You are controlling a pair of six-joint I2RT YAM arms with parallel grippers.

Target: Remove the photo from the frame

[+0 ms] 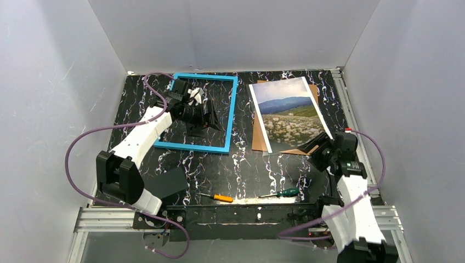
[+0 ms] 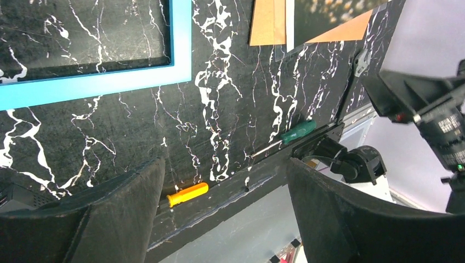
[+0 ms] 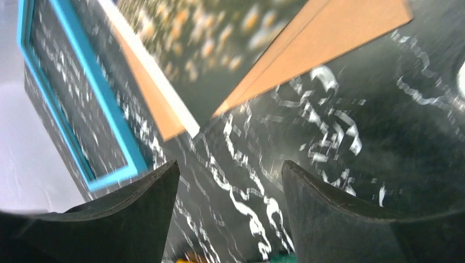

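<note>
Board (image 1: 256, 134) mostly hidden under photo (image 1: 288, 112); left arm (image 1: 143, 134) covers left side of frame (image 1: 232, 112).

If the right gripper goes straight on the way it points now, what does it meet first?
Probably the bare marbled table, just short of the photo's near corner and the brown backing board; depth is unclear.

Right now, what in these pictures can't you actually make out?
Top view: most of the brown backing board lies hidden under the photo.
Top view: the left arm covers part of the left side of the blue frame.
Right wrist view: blur smears the photo's detail.
Left wrist view: the shaft of the orange screwdriver is hidden behind a finger of the left pincer.
</note>
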